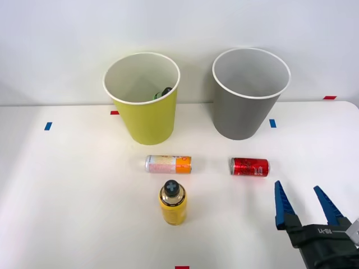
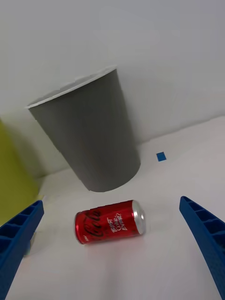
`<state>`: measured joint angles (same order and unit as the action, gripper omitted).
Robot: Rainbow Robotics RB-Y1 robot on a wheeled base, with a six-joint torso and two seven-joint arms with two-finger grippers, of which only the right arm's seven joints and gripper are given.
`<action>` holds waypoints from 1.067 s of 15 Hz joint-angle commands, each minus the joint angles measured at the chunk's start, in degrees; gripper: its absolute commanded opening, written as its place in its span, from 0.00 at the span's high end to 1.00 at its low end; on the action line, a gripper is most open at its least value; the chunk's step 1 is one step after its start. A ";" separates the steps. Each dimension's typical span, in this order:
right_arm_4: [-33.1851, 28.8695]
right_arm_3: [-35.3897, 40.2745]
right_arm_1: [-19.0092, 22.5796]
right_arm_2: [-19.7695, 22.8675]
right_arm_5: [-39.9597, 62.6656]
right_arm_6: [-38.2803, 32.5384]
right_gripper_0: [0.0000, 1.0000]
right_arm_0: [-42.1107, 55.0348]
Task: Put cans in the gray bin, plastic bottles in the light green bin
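A red can (image 1: 249, 167) lies on its side on the white table in front of the gray bin (image 1: 249, 106). My right gripper (image 1: 297, 186) hovers open just nearer than and right of that can, holding nothing. In the right wrist view the red can (image 2: 110, 227) lies between and beyond my spread blue fingers (image 2: 18, 234), with the gray bin (image 2: 89, 140) upright behind it. A silver-pink can (image 1: 168, 164) lies on its side in front of the light green bin (image 1: 147, 120). A yellow bottle (image 1: 173, 203) stands upright nearer. A dark cap and some green (image 1: 163, 91) peek from inside the light green bin.
Blue tape marks (image 1: 48, 126) and red tape marks (image 1: 330, 97) dot the table. A pale wall rises right behind the two bins. The light green bin's side (image 2: 11, 183) shows at the wrist view's edge.
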<state>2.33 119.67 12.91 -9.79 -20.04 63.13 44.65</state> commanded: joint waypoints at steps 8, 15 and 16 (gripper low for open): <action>-12.79 -6.91 -9.39 2.06 -13.18 5.60 0.00 4.66; 2.77 -6.91 -3.77 -3.39 -14.50 30.65 0.00 8.87; 3.21 -6.91 -3.68 -4.18 -14.50 30.92 0.00 10.11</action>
<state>4.92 112.77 8.98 -13.20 -34.51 93.51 53.62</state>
